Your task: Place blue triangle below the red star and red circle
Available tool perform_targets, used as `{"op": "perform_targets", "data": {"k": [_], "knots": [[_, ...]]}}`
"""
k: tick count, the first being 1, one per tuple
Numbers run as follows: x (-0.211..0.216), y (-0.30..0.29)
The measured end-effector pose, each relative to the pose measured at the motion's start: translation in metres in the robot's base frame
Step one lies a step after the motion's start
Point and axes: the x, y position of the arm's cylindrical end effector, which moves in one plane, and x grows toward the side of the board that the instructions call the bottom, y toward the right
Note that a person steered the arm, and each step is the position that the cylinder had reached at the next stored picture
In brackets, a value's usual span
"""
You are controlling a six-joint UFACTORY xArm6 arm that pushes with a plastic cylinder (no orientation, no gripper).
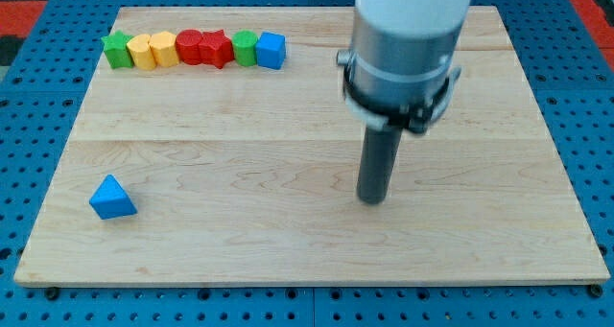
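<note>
The blue triangle [113, 198] sits alone near the near-left corner of the wooden surface [288, 241], well apart from everything else.

Along the far-left edge runs a tight row of blocks, each touching its neighbour. From the left it goes: a green star [117, 51], a yellow block [141, 52] with a rounded top, a yellow hexagon-like block [162, 49], the red circle [189, 47], the red star [217, 49], a green block [245, 48] whose shape I cannot make out for sure, and a blue cube [271, 50] at the right end of the line.

The arm comes down from the far side at right of centre, a pale cylinder with a grey collar, ending in the dark rod. My tip [372, 199] rests on the surface right of centre, at about the same depth as the blue triangle but far off to its right, with bare wood between them. It touches no block, and it is also well clear of the row, lying nearer to me and to the right of the blue cube.

There are no jaws on this arm, only the rod, so nothing is spread or pinched.

The wood lies on a blue pegboard [38, 97] dotted with holes.
</note>
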Motion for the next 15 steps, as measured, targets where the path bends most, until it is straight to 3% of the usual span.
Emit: {"op": "perform_targets", "data": {"k": [1, 3, 4, 5, 6, 8, 9, 11, 13, 14, 15], "knots": [[0.027, -0.084], [0.027, -0.269], [-0.002, -0.276], [-0.017, -0.233], [-0.053, -0.235], [-0.061, -0.292], [-0.093, -0.293], [-0.158, -0.243], [-0.204, -0.246], [-0.212, -0.213], [-0.206, -0.231]]}}
